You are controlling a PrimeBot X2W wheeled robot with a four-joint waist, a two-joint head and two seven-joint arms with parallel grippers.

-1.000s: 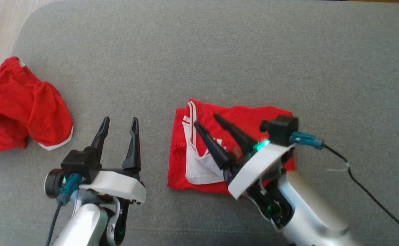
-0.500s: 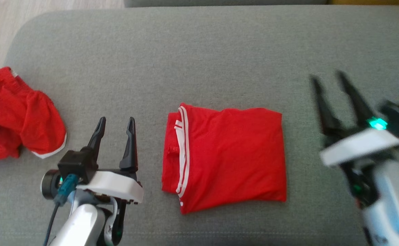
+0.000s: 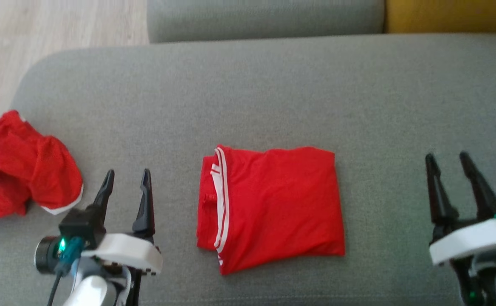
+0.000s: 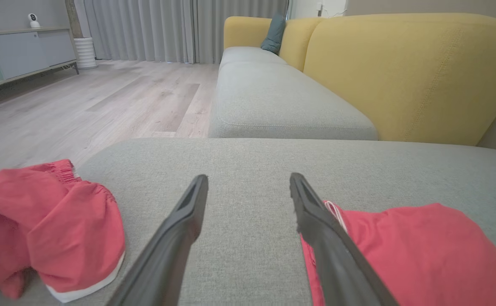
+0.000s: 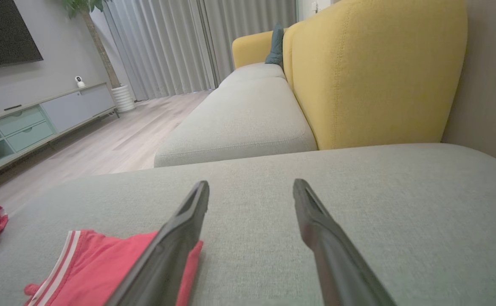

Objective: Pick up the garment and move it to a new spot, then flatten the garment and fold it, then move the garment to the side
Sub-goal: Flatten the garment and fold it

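From my head view the folded red garment (image 3: pixel 273 208) lies flat on the grey sofa seat (image 3: pixel 273 93), just toward 6 o'clock of the picture's middle; it is a rough rectangle, with two white stripes running down near its 9 o'clock edge. My left claw (image 3: pixel 128 171) sits at 9 o'clock of the garment, near it but apart, fingers spread and pointing to 12 o'clock, nothing between them. My right claw (image 3: pixel 446 155) sits at 3 o'clock of the garment, well apart from it, likewise released and empty, fingers pointing to 12 o'clock. A crumpled red cloth (image 3: pixel 27 170) with a white hem lies at 9 o'clock, by the seat's rounded edge; wooden floor (image 3: pixel 40 25) shows beyond it at 11 o'clock. In the left wrist view the garment lies at 4 o'clock behind one finger and the cloth at 8 o'clock; a yellow backrest (image 4: pixel 409 72) rises at 1 o'clock. In the right wrist view the garment lies at 7 o'clock.
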